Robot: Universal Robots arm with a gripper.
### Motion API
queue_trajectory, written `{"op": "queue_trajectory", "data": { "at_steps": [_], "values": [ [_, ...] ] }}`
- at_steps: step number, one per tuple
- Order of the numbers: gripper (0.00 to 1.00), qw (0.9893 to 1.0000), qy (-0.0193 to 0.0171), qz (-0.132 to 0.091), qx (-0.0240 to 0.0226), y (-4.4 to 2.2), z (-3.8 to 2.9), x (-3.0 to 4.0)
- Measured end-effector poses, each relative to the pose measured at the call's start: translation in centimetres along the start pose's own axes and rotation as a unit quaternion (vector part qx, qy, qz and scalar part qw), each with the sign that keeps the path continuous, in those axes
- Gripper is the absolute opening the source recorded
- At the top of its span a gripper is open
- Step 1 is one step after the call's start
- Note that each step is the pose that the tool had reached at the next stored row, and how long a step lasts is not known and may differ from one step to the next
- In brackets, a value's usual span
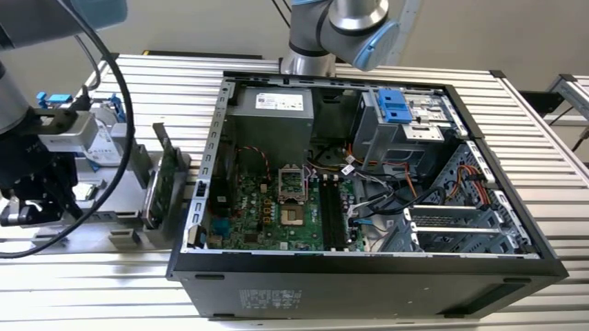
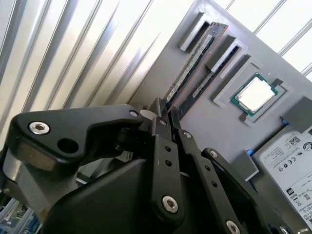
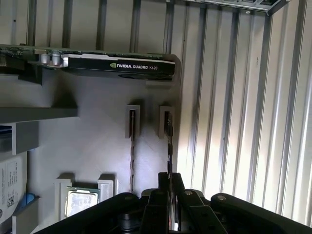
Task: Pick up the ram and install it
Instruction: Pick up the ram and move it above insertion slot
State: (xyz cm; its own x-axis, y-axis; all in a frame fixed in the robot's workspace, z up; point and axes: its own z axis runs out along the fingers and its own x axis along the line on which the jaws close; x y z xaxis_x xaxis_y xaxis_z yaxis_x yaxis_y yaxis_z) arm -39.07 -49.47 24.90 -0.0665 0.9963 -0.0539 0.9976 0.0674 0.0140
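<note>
We find the claw [image 3: 169, 179] hanging at the middle of the ram [image 3: 168, 141]. We judge that it is pinching the ram, though the stick's edge vanishes right beneath the claw's tip. What matters here is alignment: the ram stands on its long edge and its long axis runs straight out from the claw, so the two lie along one line in both wrist views rather than crossing. The ram's far end sits in a slotted grey block [image 3: 167, 119]. Just beside it, parallel and apart, a second stick [image 3: 131, 146] stands the same way. The claw is lined up with the outer of the two, nearest the edge of the grey tray [image 3: 92, 141] where the ribbed bench [image 3: 243, 122] begins. Farther out on the tray we see a processor chip [image 3: 82, 201], a hard drive [image 3: 9, 187] and an upright graphics card [image 3: 122, 66]. In the exterior view the open computer case [image 1: 368, 276] lies well apart, toward the exterior view's right of the tray. Its memory slots [image 1: 330, 210] appear bare, so we judge the ram not yet installed.
</note>
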Motion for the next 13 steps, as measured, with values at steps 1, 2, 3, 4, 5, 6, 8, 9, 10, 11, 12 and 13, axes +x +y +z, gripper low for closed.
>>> {"op": "queue_trajectory", "data": {
  "at_steps": [1,2,3,4,5,6,8,9,10,11,12,13],
  "values": [
    [0.00,1.0000,0.0000,0.000,0.0000,0.00,-0.10,0.00],
    [0.00,1.0000,0.0000,0.000,0.0000,0.00,-0.18,-0.01],
    [0.00,1.0000,0.0000,0.000,0.0000,0.00,-0.27,-0.01],
    [0.00,1.0000,0.0000,0.000,0.0000,0.00,-0.36,-0.02],
    [0.00,1.0000,0.0000,0.000,0.0000,0.01,-0.45,-0.02],
    [0.00,1.0000,0.0000,0.000,0.0000,0.01,-0.54,-0.03],
    [0.00,1.0000,0.0000,0.000,0.0000,0.01,-0.75,-0.04],
    [0.00,1.0000,0.0000,0.000,0.0000,0.01,-0.85,-0.04],
    [0.00,1.0000,0.0000,0.000,0.0000,0.01,-0.95,-0.05],
    [0.00,1.0000,0.0000,0.000,0.0000,0.01,-1.05,-0.05],
    [0.00,1.0000,0.0000,0.000,0.0000,0.02,-1.15,-0.06],
    [0.00,1.0000,0.0000,0.000,0.0000,0.02,-1.25,-0.07]
  ]
}}
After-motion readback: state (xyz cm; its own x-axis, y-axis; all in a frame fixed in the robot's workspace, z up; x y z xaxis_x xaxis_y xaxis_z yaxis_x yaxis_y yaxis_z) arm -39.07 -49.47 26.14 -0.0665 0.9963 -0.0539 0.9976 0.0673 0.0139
